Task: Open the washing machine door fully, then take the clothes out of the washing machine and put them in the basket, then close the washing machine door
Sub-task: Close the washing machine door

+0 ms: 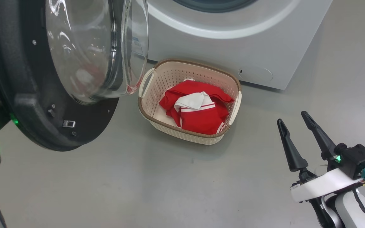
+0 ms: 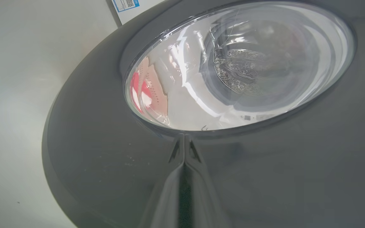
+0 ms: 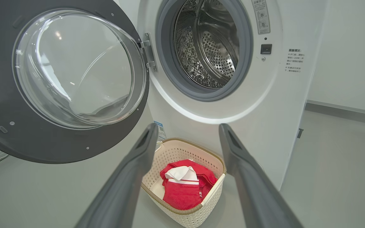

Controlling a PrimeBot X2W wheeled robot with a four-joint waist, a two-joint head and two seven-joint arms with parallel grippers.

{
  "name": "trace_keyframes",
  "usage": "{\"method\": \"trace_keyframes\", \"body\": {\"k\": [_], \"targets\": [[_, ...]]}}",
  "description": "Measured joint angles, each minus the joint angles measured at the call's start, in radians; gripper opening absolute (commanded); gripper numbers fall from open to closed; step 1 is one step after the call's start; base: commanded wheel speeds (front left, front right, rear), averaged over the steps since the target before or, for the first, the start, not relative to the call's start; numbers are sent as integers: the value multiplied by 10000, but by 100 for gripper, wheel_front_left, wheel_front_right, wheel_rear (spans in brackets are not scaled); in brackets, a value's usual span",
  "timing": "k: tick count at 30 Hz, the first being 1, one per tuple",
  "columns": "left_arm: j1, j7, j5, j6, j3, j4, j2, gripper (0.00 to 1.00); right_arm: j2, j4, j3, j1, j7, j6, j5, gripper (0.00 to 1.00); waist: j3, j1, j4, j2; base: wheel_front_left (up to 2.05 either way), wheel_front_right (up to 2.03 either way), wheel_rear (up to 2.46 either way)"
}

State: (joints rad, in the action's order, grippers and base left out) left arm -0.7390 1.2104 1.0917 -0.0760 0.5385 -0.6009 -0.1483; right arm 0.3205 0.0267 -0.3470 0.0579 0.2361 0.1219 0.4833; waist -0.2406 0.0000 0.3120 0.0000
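Underfoot, grey floor point(image 1: 138, 190) meets white wall point(image 3: 353, 47) — left tool point(image 2: 184, 139) pressed together, right tool point(image 1: 291, 117) spread apart.

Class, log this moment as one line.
door open | clothes in basket | drum looks empty | left gripper shut at door | right gripper open

A grey floor point(image 1: 138, 183) is carrying everything. The cream basket point(image 1: 173, 76) is sitting on it, just beside the standing washing machine point(image 1: 233, 47).
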Motion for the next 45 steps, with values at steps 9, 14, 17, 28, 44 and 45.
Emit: {"method": "trace_keyframes", "body": {"k": [9,14,17,28,44,45], "targets": [[318,560,617,128,-159,623,1093,0,-104,-67,-86,-40,42,0,0,100,290,0,148,0,0,0,0],[721,665,696,334,-232,1087,1269,0,-232,-75,-213,-41,42,0,0,100,385,0,183,0,0,0,0],[808,322,598,483,-253,1455,1254,0,-228,-73,-199,-41,42,0,0,100,386,0,188,0,0,0,0],[1781,-1469,-1360,1760,-974,2441,1062,0,-259,-219,12,-84,71,-13,2,100,578,0,301,0,0,0,0],[4193,-5394,-4008,2046,-2380,4640,546,0,-508,-236,27,-457,84,-113,6,100,1046,0,816,0,0,0,0],[4331,-5731,-4042,2044,-2533,4888,487,0,-545,-232,-4,-456,84,-113,6,100,1054,0,824,0,0,0,0]]}}
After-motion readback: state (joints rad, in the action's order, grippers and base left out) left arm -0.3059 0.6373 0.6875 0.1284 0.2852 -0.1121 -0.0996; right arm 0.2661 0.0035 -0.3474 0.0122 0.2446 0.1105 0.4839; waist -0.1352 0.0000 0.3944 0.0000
